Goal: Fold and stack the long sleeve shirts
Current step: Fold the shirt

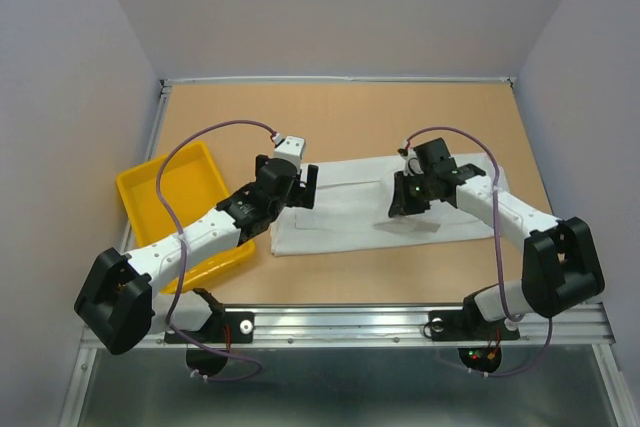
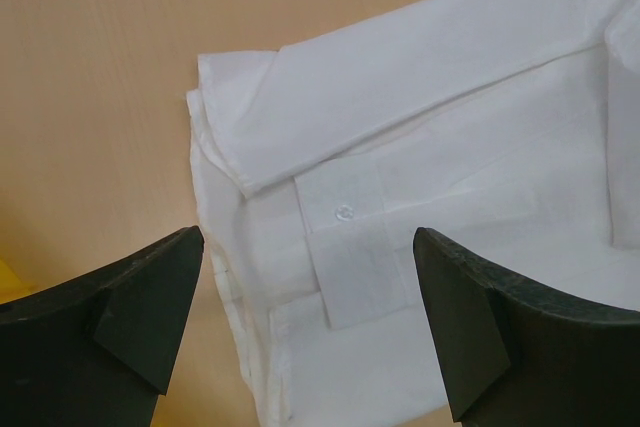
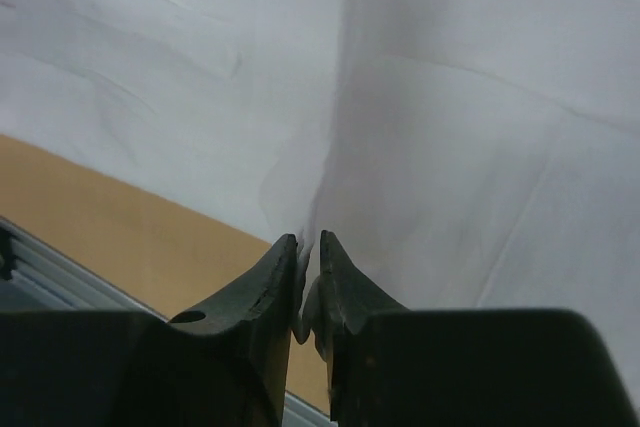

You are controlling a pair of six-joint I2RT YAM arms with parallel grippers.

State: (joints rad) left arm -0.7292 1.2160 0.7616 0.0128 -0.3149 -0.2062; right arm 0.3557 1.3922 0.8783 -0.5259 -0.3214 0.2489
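Note:
A white long sleeve shirt (image 1: pixel 345 212) lies partly folded across the middle of the table. In the left wrist view its cuff with a button (image 2: pixel 345 212) lies over the folded body (image 2: pixel 420 137). My left gripper (image 1: pixel 305 185) is open and empty, hovering over the shirt's left end; its fingers (image 2: pixel 130 297) frame the cuff. My right gripper (image 1: pixel 408 199) is shut on a fold of the shirt's fabric (image 3: pixel 440 147) near the middle and lifts it a little; the cloth is pinched between the fingertips (image 3: pixel 285 257).
A yellow plastic tray (image 1: pixel 175 202) sits at the left of the table, under the left arm. Grey walls enclose the table on three sides. A metal rail (image 1: pixel 350 319) runs along the near edge.

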